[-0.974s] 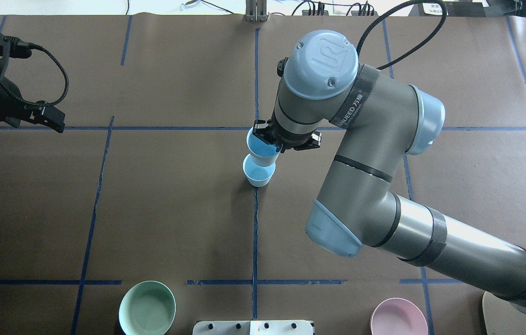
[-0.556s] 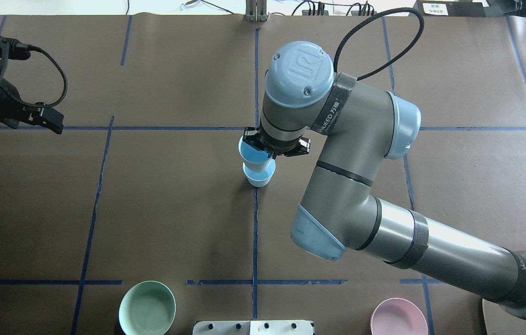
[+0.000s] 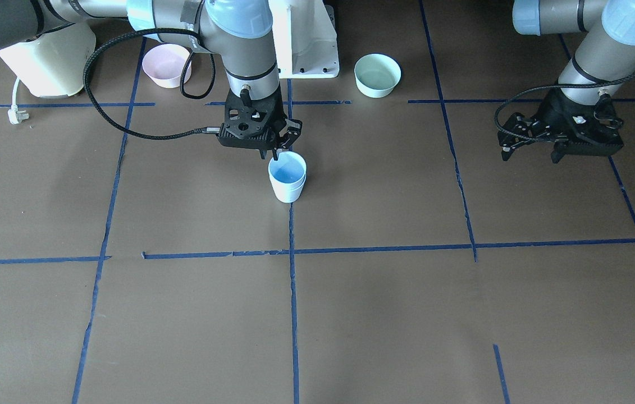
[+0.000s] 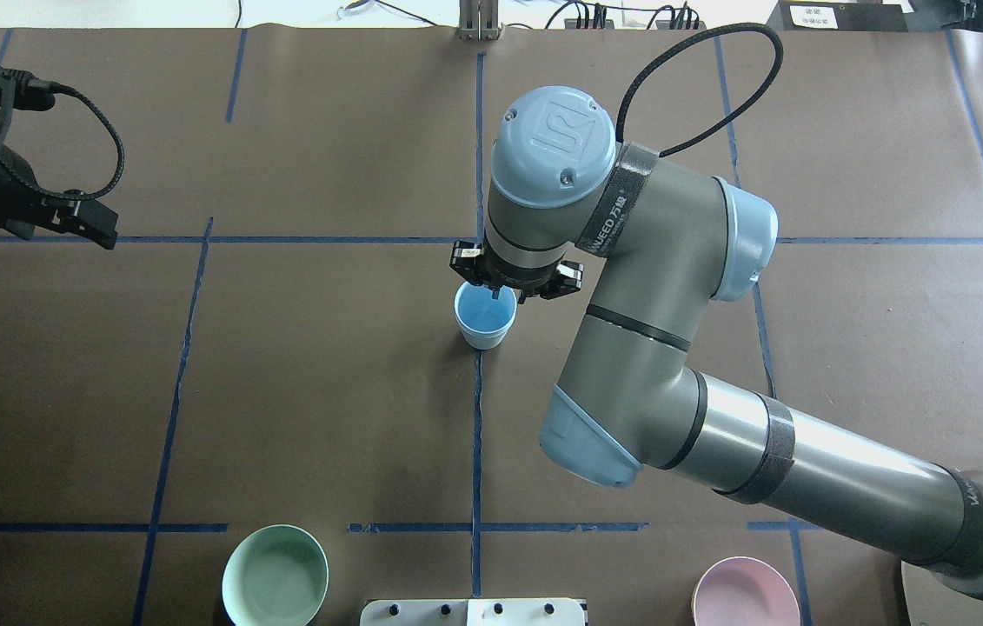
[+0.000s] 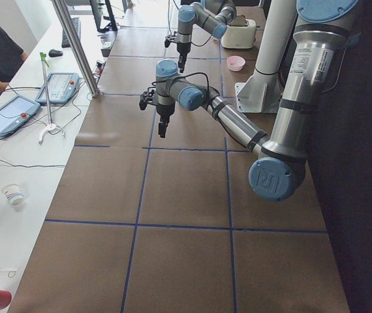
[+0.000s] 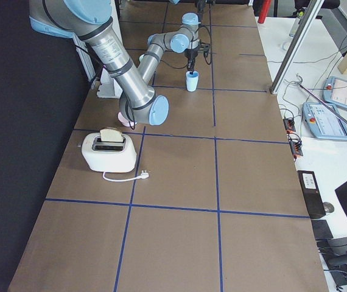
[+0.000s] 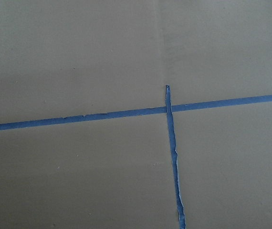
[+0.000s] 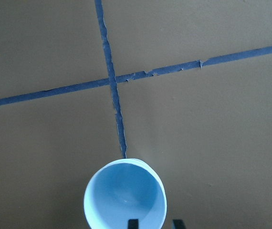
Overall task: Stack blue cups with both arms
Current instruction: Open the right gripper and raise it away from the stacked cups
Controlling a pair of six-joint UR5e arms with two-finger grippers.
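The two blue cups (image 3: 288, 180) stand nested as one stack on the table's centre line, also in the overhead view (image 4: 484, 320), the right wrist view (image 8: 125, 202) and the right side view (image 6: 192, 81). My right gripper (image 3: 282, 149) hangs over the stack's rim on the robot's side (image 4: 500, 296). In the right wrist view (image 8: 154, 223) one fingertip is inside the top cup and one outside, with a gap to the wall. My left gripper (image 3: 530, 152) is open and empty, far off to the left (image 4: 102, 231).
A mint-green bowl (image 4: 275, 576) and a pink bowl (image 4: 745, 593) sit near the robot's base, either side of the white pedestal (image 3: 303, 39). A cream toaster (image 3: 48, 56) with a loose plug stands at the robot's right. Blue tape lines cross the brown table.
My right gripper has moved the held cup over the standing cup and down into it. The cups are now nested and the fingers have loosened. The left arm has barely moved.
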